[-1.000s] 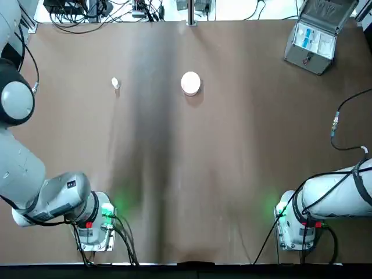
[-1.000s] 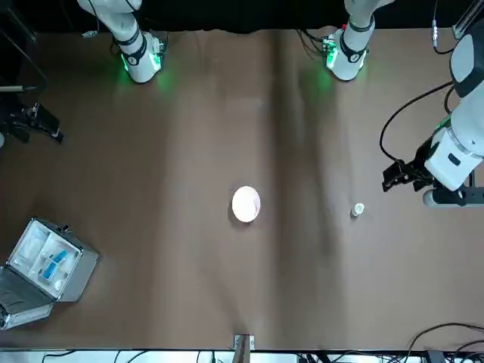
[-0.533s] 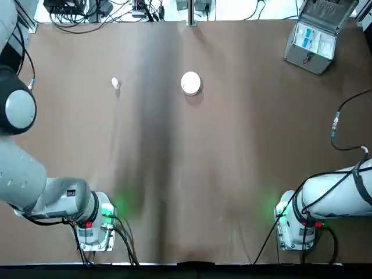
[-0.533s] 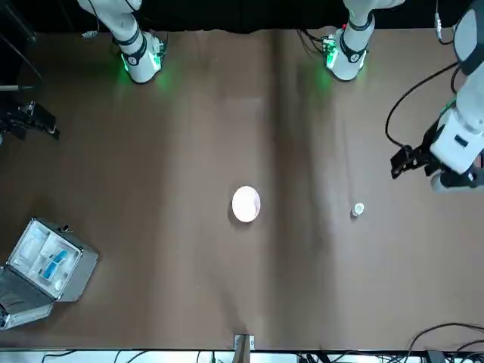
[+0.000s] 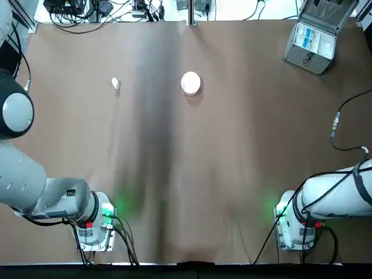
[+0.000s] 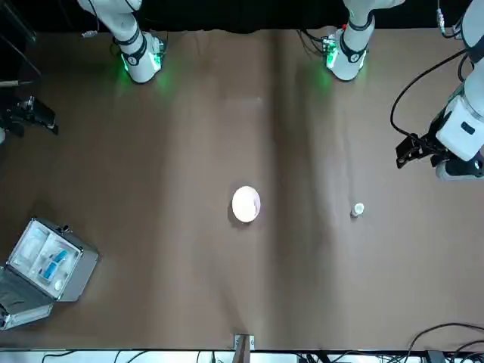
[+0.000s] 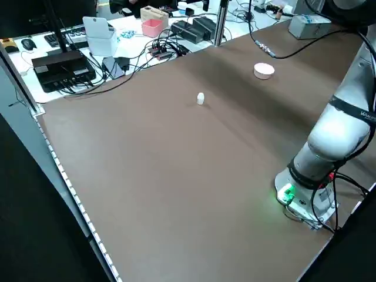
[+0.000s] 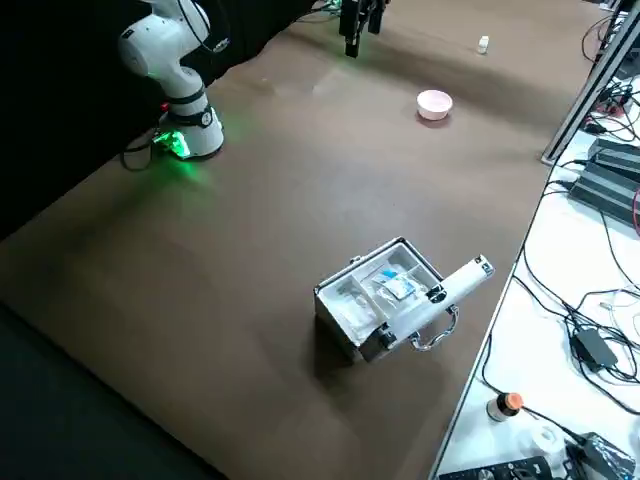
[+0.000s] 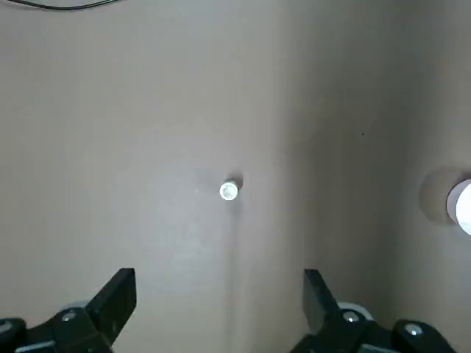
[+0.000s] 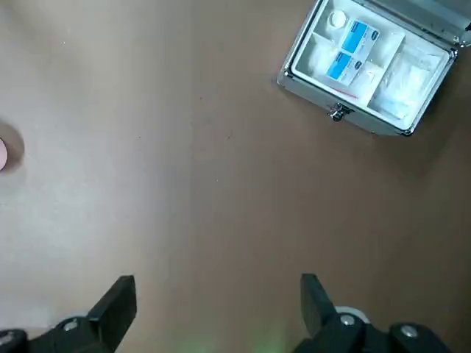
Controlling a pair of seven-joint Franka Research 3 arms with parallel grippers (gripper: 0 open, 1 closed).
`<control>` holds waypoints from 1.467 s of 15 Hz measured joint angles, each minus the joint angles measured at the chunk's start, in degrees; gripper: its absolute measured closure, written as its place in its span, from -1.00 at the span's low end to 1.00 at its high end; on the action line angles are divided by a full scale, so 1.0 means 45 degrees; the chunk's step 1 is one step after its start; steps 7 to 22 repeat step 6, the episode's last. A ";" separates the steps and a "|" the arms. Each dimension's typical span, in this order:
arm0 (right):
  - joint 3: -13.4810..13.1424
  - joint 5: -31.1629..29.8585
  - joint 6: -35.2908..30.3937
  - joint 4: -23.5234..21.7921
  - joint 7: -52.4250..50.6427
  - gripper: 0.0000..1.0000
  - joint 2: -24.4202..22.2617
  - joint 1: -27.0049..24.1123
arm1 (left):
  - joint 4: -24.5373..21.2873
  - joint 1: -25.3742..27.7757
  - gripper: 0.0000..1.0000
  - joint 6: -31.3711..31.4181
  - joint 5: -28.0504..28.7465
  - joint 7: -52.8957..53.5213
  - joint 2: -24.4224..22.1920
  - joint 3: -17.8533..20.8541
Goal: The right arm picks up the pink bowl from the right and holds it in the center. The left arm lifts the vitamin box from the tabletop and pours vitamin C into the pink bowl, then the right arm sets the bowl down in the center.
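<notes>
The pink bowl (image 5: 190,83) is seen standing on the table (image 5: 232,151) in the upper middle of the top view, at about the table's centre line, with nothing holding it. The vitamin box (image 5: 115,83), a small white container, stands upright to the left of the bowl in that view, well apart from it. The left gripper (image 9: 219,309) is held high over the table with its fingers spread wide and empty; in its wrist view the vitamin box sits near the middle of the frame. The right gripper (image 10: 217,305) is likewise raised, wide open and empty, at the left edge of the front view. An open metal case (image 5: 317,36) lies in the upper right of the top view. The layout fits either a bowl already set down in the centre or one yet to be lifted, so no next move can be settled
</notes>
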 joint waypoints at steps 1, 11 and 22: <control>0.0000 -0.0002 -0.0023 0.0000 0.0000 -0.97 0.0000 0.0000 | 0.0000 -0.0003 -1.00 0.0000 0.0000 0.0008 0.0000 -0.0013; 0.0022 -0.0004 -0.0276 0.0002 0.0000 -0.97 -0.0005 -0.0006 | -0.0007 -0.0066 -1.00 0.0000 0.0001 0.0008 0.0032 -0.0030; 0.0022 -0.0004 -0.0276 0.0002 0.0000 -0.97 -0.0005 -0.0006 | -0.0007 -0.0066 -1.00 0.0000 0.0001 0.0008 0.0032 -0.0030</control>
